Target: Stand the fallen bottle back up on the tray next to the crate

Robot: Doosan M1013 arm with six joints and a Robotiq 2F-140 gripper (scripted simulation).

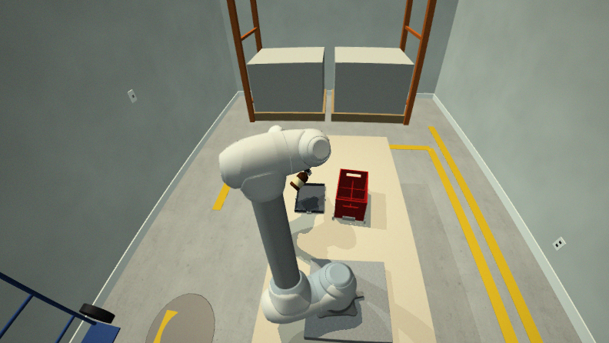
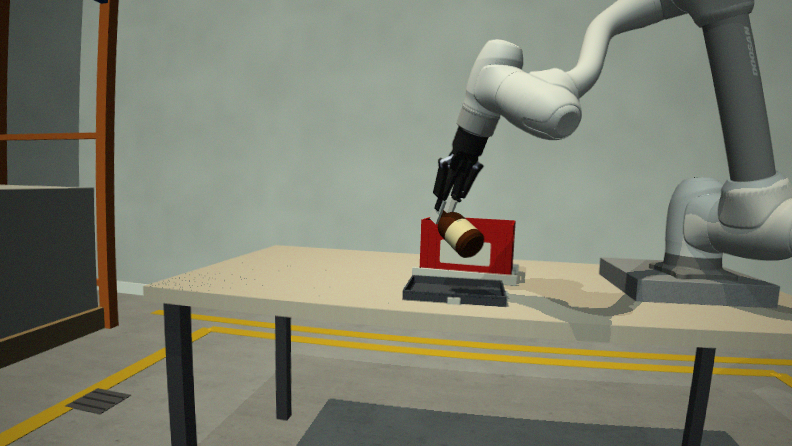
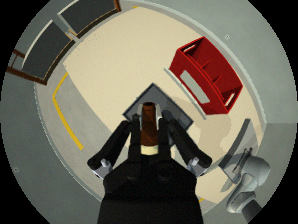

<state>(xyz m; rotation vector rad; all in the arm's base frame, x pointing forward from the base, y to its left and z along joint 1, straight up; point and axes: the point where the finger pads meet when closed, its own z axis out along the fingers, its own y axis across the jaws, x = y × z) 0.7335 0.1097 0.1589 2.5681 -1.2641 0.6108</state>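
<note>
A brown bottle with a cream label (image 1: 299, 180) (image 2: 460, 233) (image 3: 149, 131) hangs in the air above the tray, tilted, with its base lower and toward the exterior camera. My gripper (image 2: 447, 212) (image 3: 149, 109) is shut on the bottle near its neck; in the top view the arm hides most of it. The dark tray (image 1: 309, 210) (image 2: 476, 300) (image 3: 187, 129) lies flat on the table below, with nothing standing on it and a shadow across it. The red crate (image 1: 350, 209) (image 2: 501, 243) (image 3: 220, 102) stands upright beside the tray.
The table (image 1: 366, 153) (image 2: 343, 271) (image 3: 115, 55) carries the arm's grey base plate (image 1: 371, 328) (image 2: 714, 290). A pale strip runs along the crate's foot on the tray side. Shelving with two big grey boxes (image 1: 286, 87) (image 1: 372, 87) stands beyond the table's far end.
</note>
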